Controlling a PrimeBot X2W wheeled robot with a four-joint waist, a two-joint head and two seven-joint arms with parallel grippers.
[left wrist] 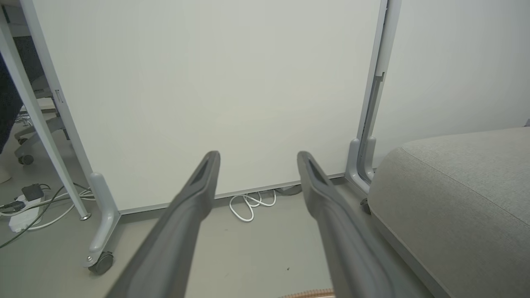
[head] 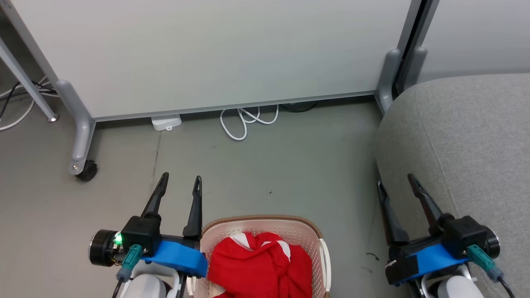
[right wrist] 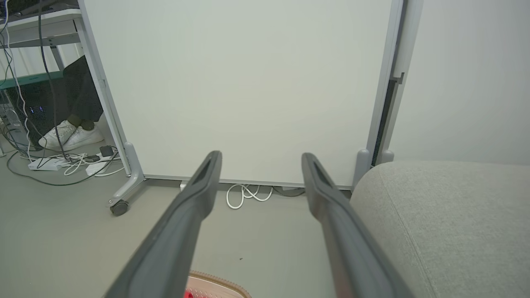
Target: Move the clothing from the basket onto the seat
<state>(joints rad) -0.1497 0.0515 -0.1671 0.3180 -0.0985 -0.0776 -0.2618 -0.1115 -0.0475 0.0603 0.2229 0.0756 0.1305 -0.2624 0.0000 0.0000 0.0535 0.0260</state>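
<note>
Bright red clothing (head: 258,265) showing white bands between the two pairs of dark fingers (head: 194,207), cream-white perforated basket (head: 306,236) wearing a brown rim, plain grey seat (head: 463,136) lying beside the right fingers (head: 427,203), white cable (head: 244,122) looping ahead of the fingertips (head: 164,180) on grey-green floor (head: 290,165)

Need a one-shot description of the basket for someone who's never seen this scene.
Start at the big grey seat on the right, beside the white partition panel. On the grey floor left of it, at the head view's bottom edge, sits the basket. It is the cream perforated tub with a brown rim, heaped with red clothing.
</note>
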